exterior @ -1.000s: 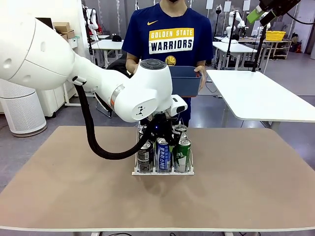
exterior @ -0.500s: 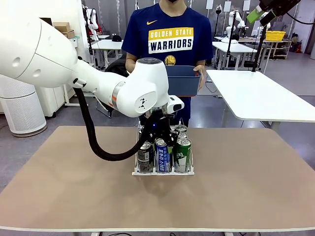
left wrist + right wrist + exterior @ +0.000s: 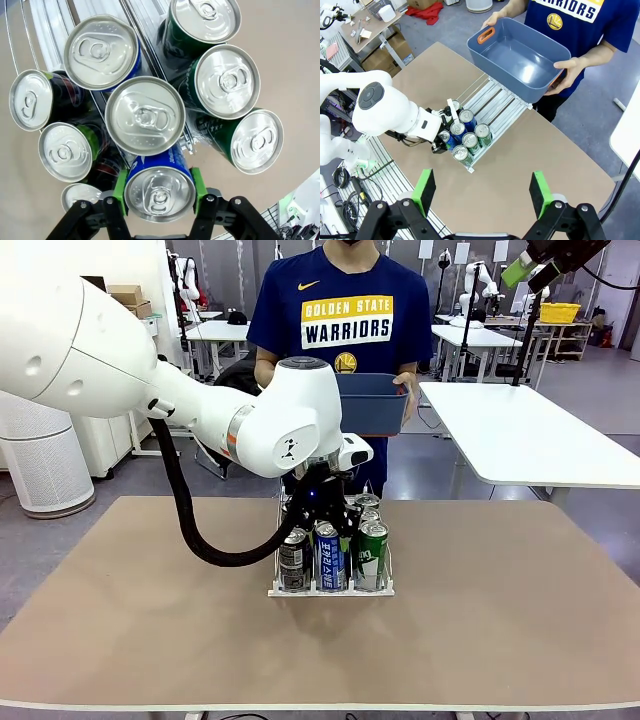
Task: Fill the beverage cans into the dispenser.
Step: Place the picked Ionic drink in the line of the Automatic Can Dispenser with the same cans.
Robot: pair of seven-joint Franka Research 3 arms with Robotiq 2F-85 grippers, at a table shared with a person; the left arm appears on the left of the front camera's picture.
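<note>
Left arm (image 3: 150, 380) shows as fat, rounded glossy-white shells with a silver ring at one joint and a small dark logo on the wrist housing; a thick black corrugated cable (image 3: 190, 520) loops beneath it; the left gripper (image 3: 159, 192) is black linkwork with round screw heads and bright green pads; the right gripper (image 3: 482, 192) has the same black fingers and green pads; the person (image 3: 340, 310) wears a navy short-sleeved tee, yellow-and-white "GOLDEN STATE WARRIORS" print
</note>
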